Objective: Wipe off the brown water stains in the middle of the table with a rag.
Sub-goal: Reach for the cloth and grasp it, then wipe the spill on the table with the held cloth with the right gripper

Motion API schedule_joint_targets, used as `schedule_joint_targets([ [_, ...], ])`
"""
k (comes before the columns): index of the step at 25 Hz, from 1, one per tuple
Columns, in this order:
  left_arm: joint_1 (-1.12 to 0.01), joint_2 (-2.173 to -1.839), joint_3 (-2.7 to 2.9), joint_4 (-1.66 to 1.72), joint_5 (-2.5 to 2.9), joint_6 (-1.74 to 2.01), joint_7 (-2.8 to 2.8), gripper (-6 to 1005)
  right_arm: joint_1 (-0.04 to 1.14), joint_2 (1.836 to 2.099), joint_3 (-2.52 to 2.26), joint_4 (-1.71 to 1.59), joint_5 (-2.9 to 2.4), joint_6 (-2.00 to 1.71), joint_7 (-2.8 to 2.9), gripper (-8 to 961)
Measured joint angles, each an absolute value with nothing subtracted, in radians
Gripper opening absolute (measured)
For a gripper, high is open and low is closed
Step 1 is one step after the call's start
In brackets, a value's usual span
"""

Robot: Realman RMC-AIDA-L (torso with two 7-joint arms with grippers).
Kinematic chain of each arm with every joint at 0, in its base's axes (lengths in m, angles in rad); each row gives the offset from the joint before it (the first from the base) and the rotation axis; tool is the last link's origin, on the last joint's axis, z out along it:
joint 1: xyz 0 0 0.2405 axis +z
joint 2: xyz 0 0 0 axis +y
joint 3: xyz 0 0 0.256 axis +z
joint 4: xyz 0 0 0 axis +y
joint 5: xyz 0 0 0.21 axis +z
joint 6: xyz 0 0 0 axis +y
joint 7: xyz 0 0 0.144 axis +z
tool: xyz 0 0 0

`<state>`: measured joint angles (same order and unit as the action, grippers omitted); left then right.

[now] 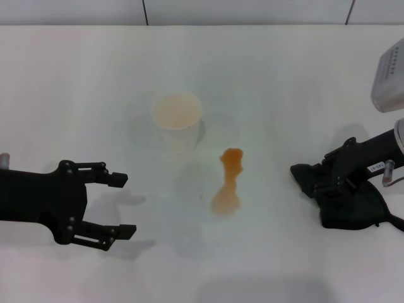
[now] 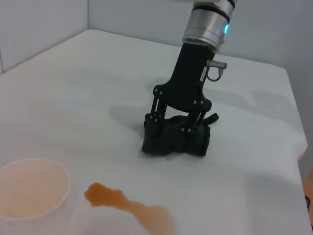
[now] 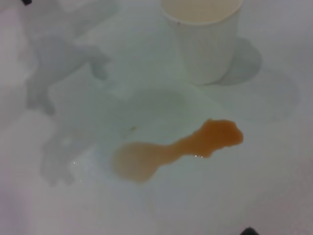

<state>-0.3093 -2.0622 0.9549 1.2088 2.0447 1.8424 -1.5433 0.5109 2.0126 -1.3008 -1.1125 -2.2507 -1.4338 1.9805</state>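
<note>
Counter: white counter (image 1: 76, 82) runs bare to its far edge, where I see a pale wall.
Stains: brown water stains (image 1: 228, 181) lie mid-counter, a narrow neck between two wider ends, untouched.
Cup: paper cup (image 1: 177, 120) stands upright just beyond the stains, toward the far edge, apart from them.
Rag: black rag (image 1: 344, 205) sits bunched near the right edge, well apart from the stains.
Right tool (image 2: 172, 131): I have it planted down on the rag, fingers still open, closing on the cloth.
Left tool (image 1: 121, 206): I hold it near the left edge, fingers spread wide, gripping nothing.
</note>
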Motion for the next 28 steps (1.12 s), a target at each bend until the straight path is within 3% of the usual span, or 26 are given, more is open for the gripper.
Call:
schedule_joint_targets([
  [5, -0.31, -2.065, 0.957, 1.209, 2.045, 1.839, -1.544, 894, 0.51, 2.011, -1.301, -1.107, -2.257, -1.426, 1.963, 503],
  [10, -0.312, -2.065, 0.955, 1.21, 2.045, 1.838, -1.542, 894, 0.51, 2.012, -1.311, -1.096, -2.282, -1.417, 1.959, 264],
  [13, -0.313, -2.067, 0.954, 1.21, 2.044, 1.835, -1.539, 894, 0.511, 2.013, -1.317, -1.089, -2.287, -1.406, 1.96, 47],
  [22, -0.315, -2.072, 0.958, 1.21, 2.038, 1.833, -1.537, 894, 0.548, 2.014, -1.328, -1.076, -2.272, -1.353, 1.958, 26],
  [28, -0.326, -2.074, 0.958, 1.205, 2.037, 1.833, -1.534, 893, 0.665, 2.017, -1.417, -0.942, -2.194, -1.247, 1.946, 21],
])
